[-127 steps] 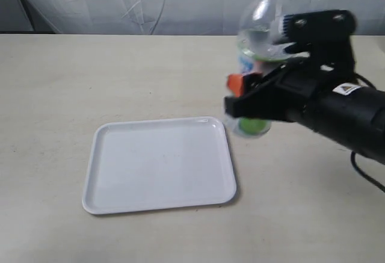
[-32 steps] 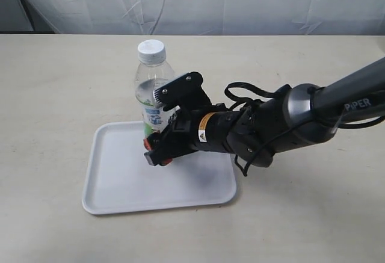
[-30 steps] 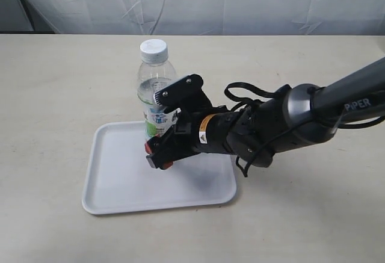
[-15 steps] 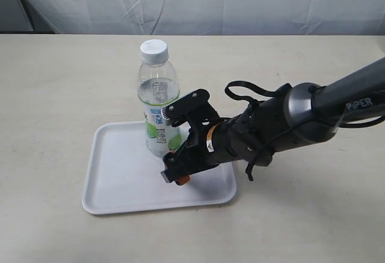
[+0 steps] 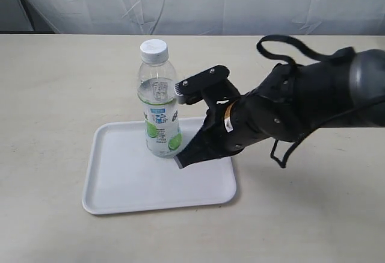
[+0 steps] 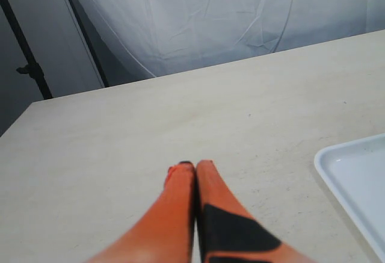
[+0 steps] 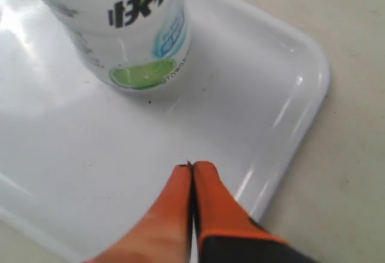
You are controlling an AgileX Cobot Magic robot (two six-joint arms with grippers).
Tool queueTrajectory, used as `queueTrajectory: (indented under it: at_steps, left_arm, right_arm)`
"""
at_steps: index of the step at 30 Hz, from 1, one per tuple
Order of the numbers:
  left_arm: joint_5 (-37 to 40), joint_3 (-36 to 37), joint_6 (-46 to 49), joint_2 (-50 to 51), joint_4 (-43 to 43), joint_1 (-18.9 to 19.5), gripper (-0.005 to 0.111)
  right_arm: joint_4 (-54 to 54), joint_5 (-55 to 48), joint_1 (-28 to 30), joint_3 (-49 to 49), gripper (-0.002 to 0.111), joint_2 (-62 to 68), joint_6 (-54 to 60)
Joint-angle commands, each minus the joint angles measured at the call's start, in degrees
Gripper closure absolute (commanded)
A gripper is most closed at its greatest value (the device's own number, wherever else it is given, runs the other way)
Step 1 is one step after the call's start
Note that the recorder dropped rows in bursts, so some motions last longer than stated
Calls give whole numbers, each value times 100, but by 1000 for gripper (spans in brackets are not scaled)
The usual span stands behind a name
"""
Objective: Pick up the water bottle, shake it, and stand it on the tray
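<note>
The water bottle (image 5: 160, 106), clear with a white cap and a lime label, stands upright on the white tray (image 5: 126, 182), near the middle of its far side. The right wrist view shows the bottle's base (image 7: 129, 40) on the tray (image 7: 264, 88). My right gripper (image 5: 180, 162) hangs low over the tray just right of the bottle, apart from it, and in its wrist view its orange fingers (image 7: 192, 170) are pressed together with nothing between them. My left gripper (image 6: 194, 167) is shut and empty above the bare table, with a tray corner (image 6: 355, 173) off to one side.
The tan table (image 5: 54, 82) spreads round the tray on all sides. A white curtain (image 5: 180, 1) hangs behind the table's far edge. A black cable (image 5: 283, 43) loops over the right arm.
The right gripper has let go of the bottle, pulled back to the right and shut. The bottle now stands on the tray by itself.
</note>
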State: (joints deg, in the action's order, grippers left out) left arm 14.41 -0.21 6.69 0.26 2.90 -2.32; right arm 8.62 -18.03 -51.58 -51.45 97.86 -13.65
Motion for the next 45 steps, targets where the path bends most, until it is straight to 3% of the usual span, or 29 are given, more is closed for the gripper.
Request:
queueTrajectory:
  at_steps: [1,10,18,30,33,37,41,45]
  left_arm:
    - [-77,21,-25,-26,-23,-14,106]
    - [-77,21,-25,-26,-23,-14,106]
    - [-77,21,-25,-26,-23,-14,106]
    - [-77,21,-25,-26,-23,-14,106]
    - [-77,21,-25,-26,-23,-14,106]
    - [-77,21,-25,-26,-23,-14,106]
    - [-77,21,-25,-26,-23,-14,106]
    - [-77,21,-12,-26,-23,-14,106]
  right_arm:
    - [280,-627,17,121,107,-776,-495]
    - [1323,-1906,17,460,107,-2392,-1699]
    - [996,-3253,17,547,107,-3315,-1801]
    - [951,-3163,17,547,107,-3468,-1812]
    - [1180,-2593,28,788,107,-3803,-1812]
    - [1606,-445,113,1856,107,-4659,-1812]
    - [1372,1922,1001,3151,107,-5643,-1837]
    - [651,3142,2244,4200,107,-6678,-1957]
